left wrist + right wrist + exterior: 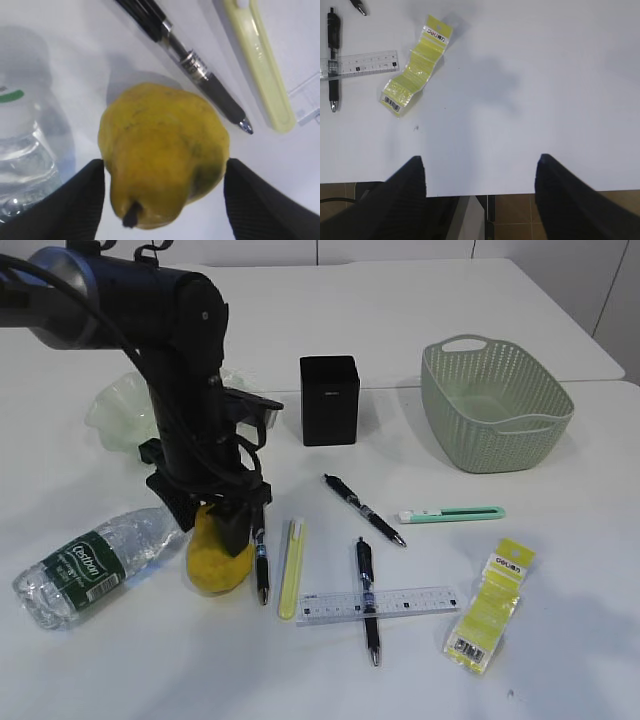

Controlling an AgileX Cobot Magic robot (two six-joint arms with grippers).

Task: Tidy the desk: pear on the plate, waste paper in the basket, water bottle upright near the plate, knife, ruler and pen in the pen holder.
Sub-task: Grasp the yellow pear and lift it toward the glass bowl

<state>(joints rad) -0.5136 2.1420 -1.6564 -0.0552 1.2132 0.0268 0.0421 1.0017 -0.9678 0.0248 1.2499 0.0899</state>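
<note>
Exterior view: the pear (215, 558) lies near left on the table (560, 640), under the left end effector (228, 540).

Left wrist view: spread fingers (75, 205) flank it, apparently ungripped; an off-centre clench could roll it.

Right wrist view: the right end effector (480, 200) hangs released, empty.

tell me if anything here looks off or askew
The bottle lies on its side at the left instead of standing. A pen lies across the ruler.
</note>
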